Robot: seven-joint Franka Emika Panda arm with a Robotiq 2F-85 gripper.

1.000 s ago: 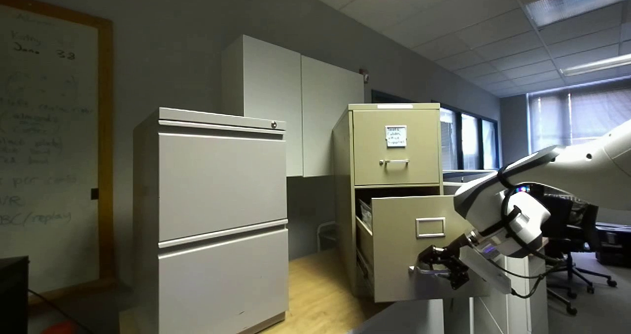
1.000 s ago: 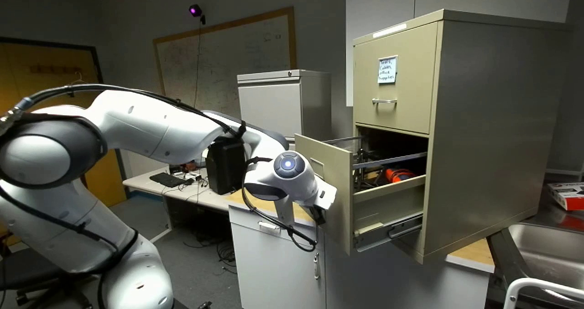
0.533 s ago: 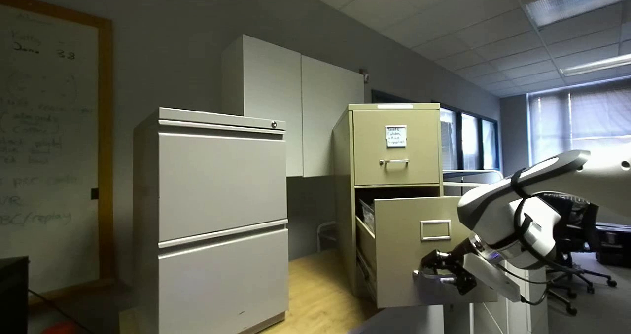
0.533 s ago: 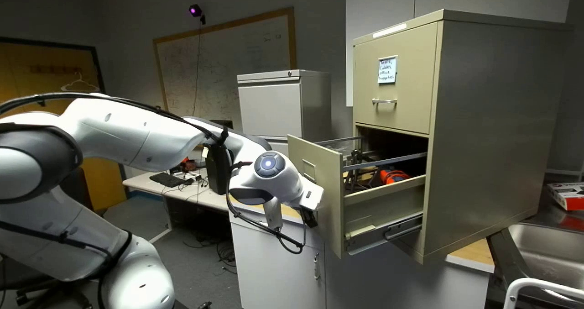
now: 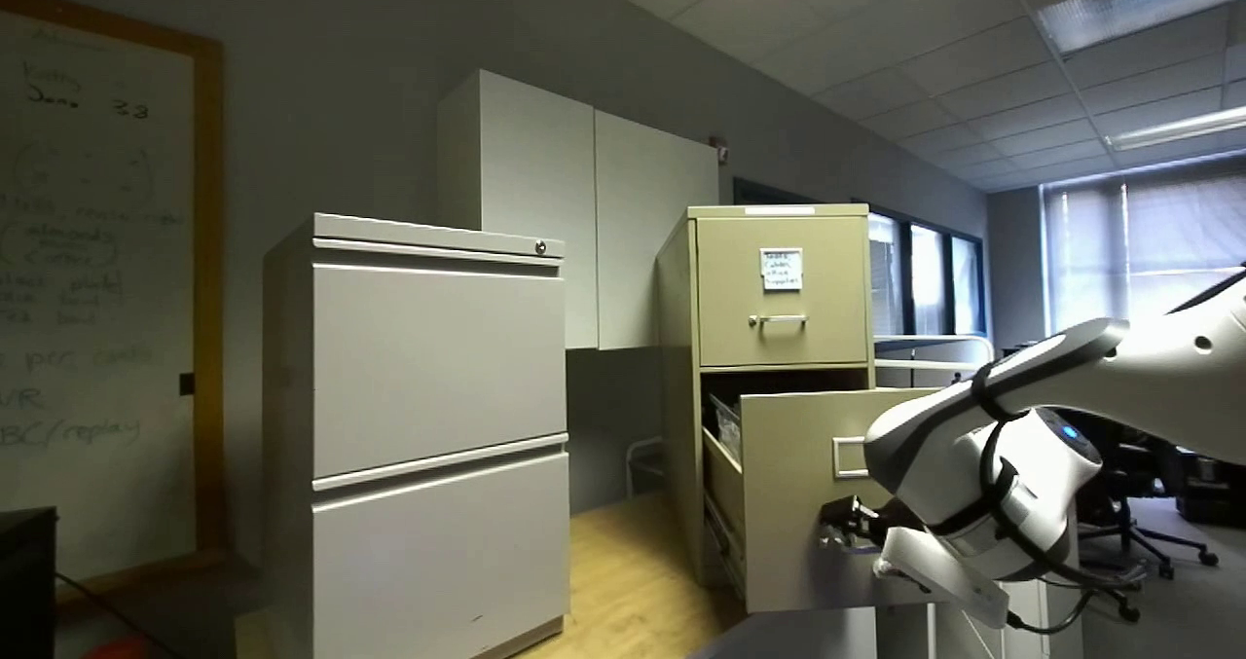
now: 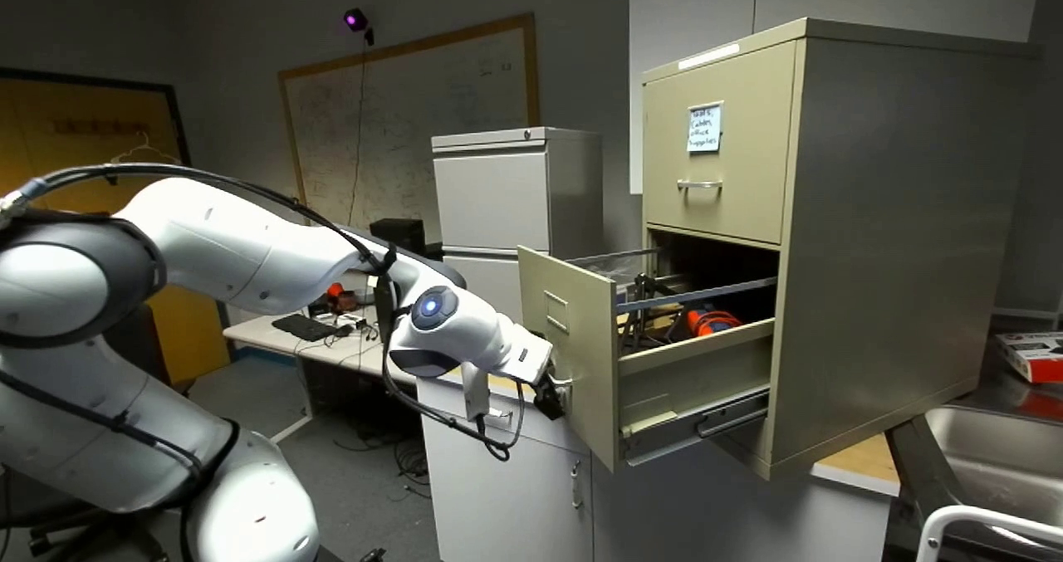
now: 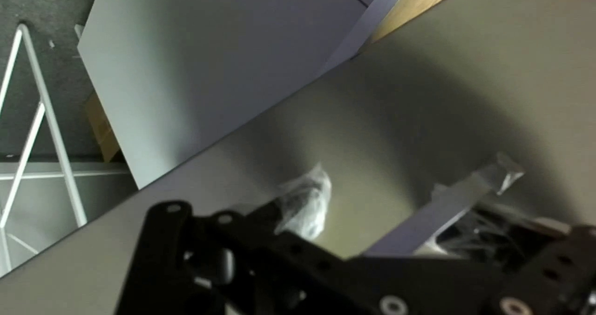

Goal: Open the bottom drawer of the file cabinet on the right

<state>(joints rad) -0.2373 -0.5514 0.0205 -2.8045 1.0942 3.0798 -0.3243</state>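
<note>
Exterior view: bottom drawer (image 6: 649, 385) lengthwise outward.

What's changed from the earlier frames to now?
The beige metal bottom drawer slid farther out of the tall, narrow beige metal file cabinet. The black two-finger gripper moved outward with it; the white robot wrist turned. It is now opening to release the silver bar handle. Unchanged: upper beige drawer with paper label, shut; light-grey cabinet, closed.

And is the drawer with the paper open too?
No, the top drawer sits flush in the file cabinet, above the pulled-out bottom drawer.
</note>
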